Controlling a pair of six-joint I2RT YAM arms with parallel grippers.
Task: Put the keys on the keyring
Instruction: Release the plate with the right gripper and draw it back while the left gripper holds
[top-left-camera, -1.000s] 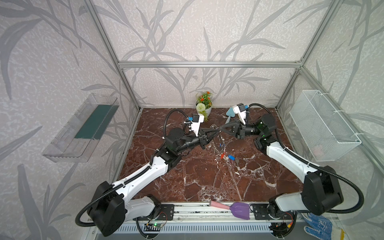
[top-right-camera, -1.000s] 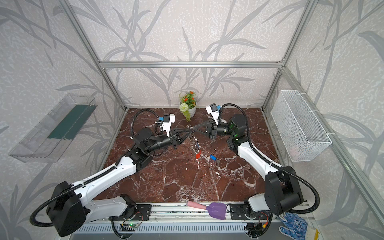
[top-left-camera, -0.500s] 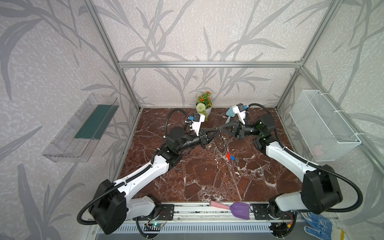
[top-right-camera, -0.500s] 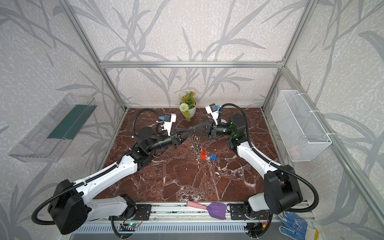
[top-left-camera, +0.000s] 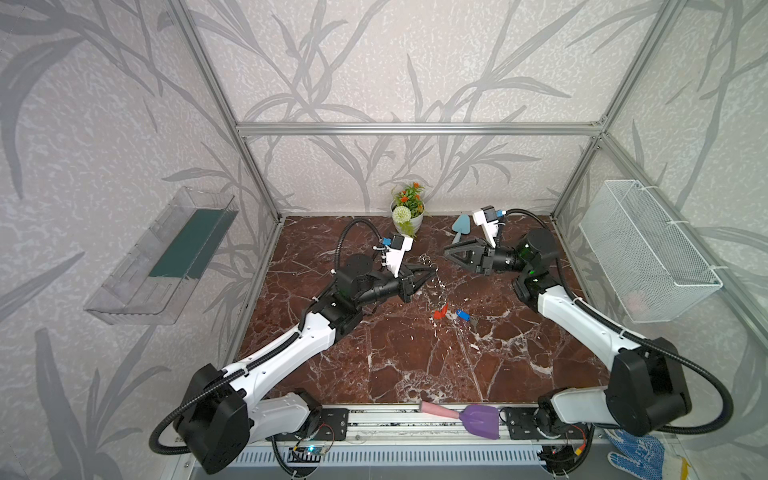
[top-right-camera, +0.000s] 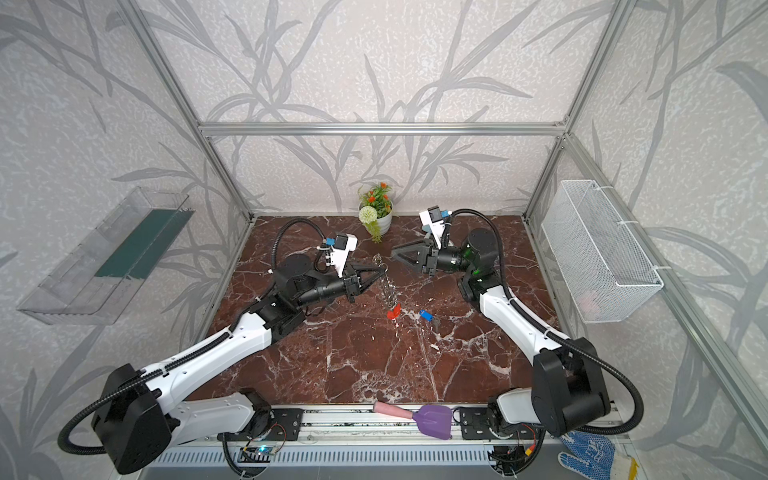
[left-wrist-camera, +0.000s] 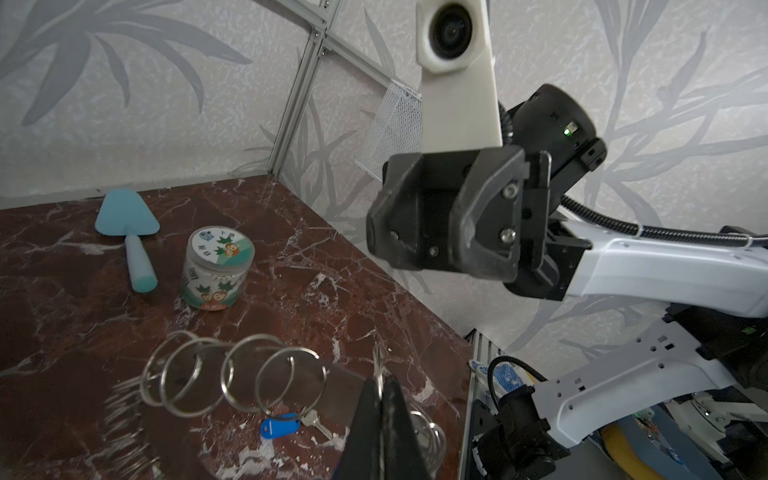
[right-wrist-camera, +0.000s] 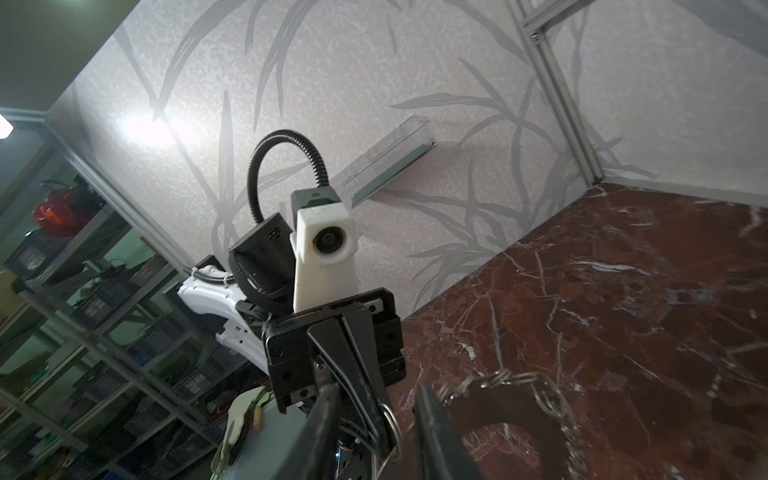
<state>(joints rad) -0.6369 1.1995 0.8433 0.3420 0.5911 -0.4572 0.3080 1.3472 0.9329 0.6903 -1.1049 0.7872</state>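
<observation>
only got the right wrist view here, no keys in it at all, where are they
observer: one blue key lies loose on the marble table, apart from the keyring.
operator: and the red one
observer: the orange-red key is at the low end of the keyring, which hangs from the shut left end effector. It looks threaded on, but I can't be sure.
operator: anything near the back wall i should know about
observer: a small printed jar stands upright there, right beside a teal spatula that lies flat.
</observation>
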